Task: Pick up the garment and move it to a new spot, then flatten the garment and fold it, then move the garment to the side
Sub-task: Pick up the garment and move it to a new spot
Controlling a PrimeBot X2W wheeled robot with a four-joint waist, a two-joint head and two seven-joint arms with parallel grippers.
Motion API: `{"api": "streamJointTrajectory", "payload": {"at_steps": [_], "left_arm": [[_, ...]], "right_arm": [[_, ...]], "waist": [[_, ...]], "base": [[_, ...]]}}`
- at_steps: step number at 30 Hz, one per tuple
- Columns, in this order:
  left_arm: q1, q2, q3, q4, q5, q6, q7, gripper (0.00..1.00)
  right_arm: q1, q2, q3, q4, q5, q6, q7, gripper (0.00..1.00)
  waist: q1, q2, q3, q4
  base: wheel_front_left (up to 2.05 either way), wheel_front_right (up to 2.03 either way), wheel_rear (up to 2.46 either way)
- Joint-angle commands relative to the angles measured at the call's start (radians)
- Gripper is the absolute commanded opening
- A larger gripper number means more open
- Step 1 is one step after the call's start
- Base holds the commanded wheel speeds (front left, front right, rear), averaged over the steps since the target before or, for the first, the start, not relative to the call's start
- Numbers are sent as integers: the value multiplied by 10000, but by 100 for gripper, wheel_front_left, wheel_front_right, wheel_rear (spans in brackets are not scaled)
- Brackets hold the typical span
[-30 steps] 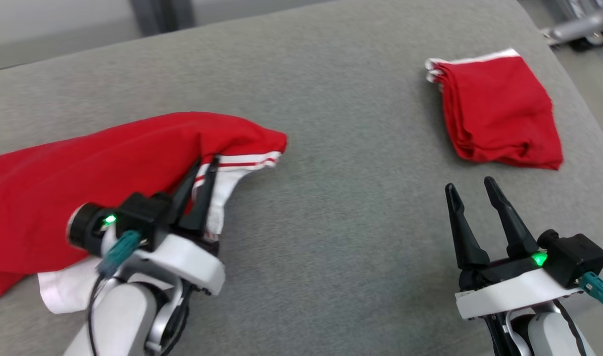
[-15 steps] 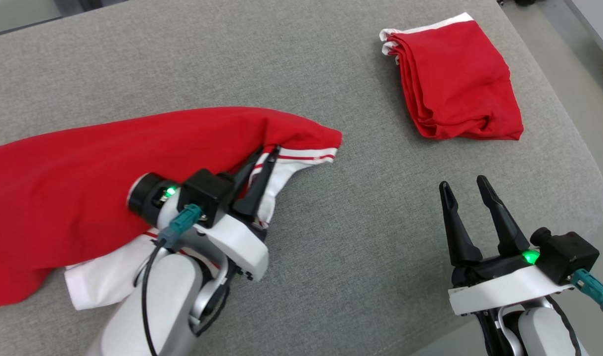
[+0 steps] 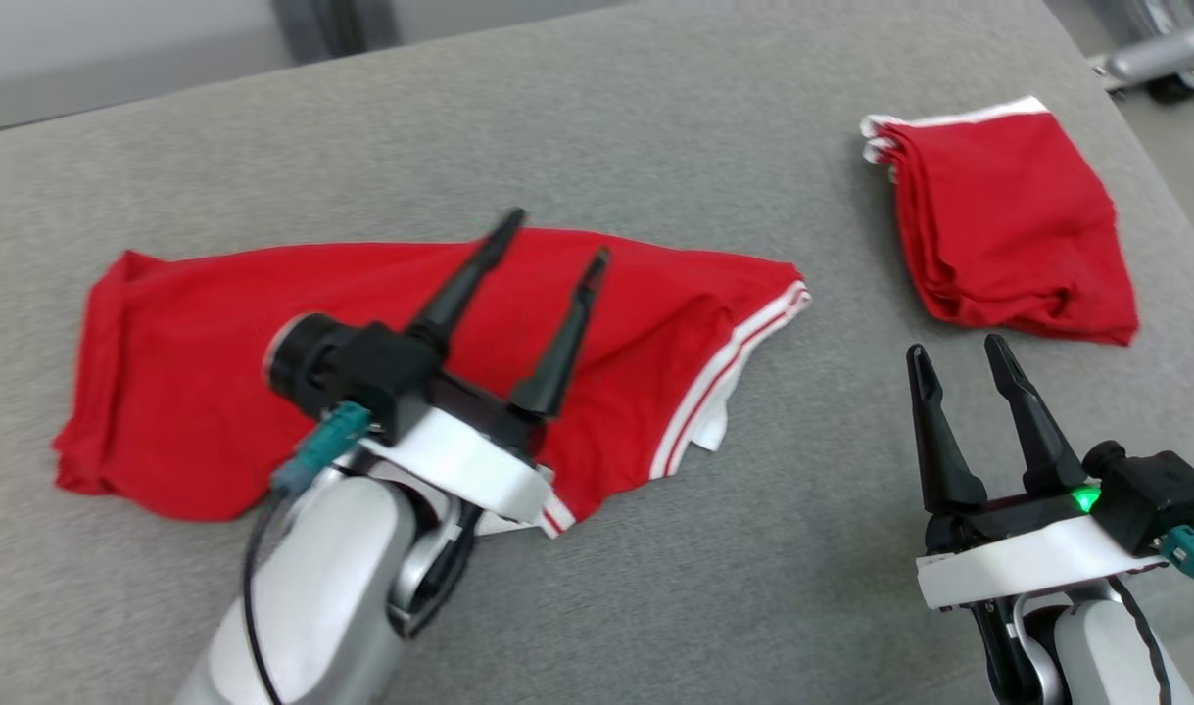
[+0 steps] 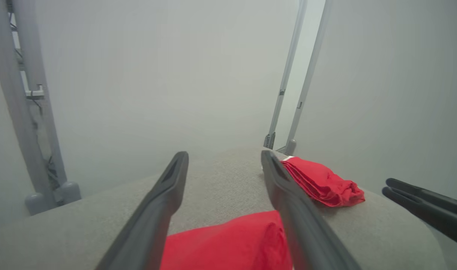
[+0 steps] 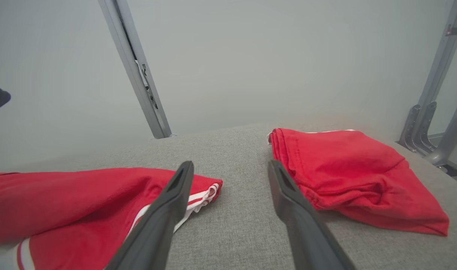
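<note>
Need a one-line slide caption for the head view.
Left tool open over the spread red garment on a grey fabric surface; right tool open, short of a folded red garment.

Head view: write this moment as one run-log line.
left gripper: open, over spread red garment | right gripper: open, empty | folded red garment: far right on grey fabric surface | fold: not yet done

White arms (image 3: 332, 587), black tapered fingers (image 3: 937, 431), teal plugs (image 3: 320, 452)
</note>
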Motion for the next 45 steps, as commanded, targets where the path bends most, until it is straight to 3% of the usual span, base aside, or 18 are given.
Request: {"api": "streamJointTrajectory", "payload": {"at_steps": [1, 8, 12, 24, 35, 45], "left_arm": [[97, 224, 298, -103, 138, 310, -200, 100], [618, 980, 1576, -300, 259, 1300, -666, 100], [1102, 1379, 2338, -431, 203, 1635, -802, 100], [3064, 2009, 3406, -1147, 239, 1946, -856, 100], [4960, 2038, 3232, -2020, 345, 2328, -670, 100], [5470, 2082, 3167, -2355, 224, 2478, -449, 100]], "right_arm": [[38, -63, -86, -110, -125, 1, 74, 100], [233, -68, -232, -367, -408, 1, 427, 100], [402, -65, -259, -516, -569, 0, 596, 100], [883, -68, -392, -762, -1183, 1, 1038, 100], [1646, -66, -316, -1025, -1359, 1, 1390, 100], [1944, -65, -358, -1202, -1275, 0, 1556, 100]], "waist": [[0, 0, -378, 589], [0, 0, -814, 1371], [0, 0, -1038, 1625], [0, 0, -1828, 1913], [0, 0, -2515, 1949], [0, 0, -2694, 1993]], "base": [[0, 0, 0], [0, 0, 0], [0, 0, 0], [0, 0, 0], [0, 0, 0], [0, 0, 0]]}}
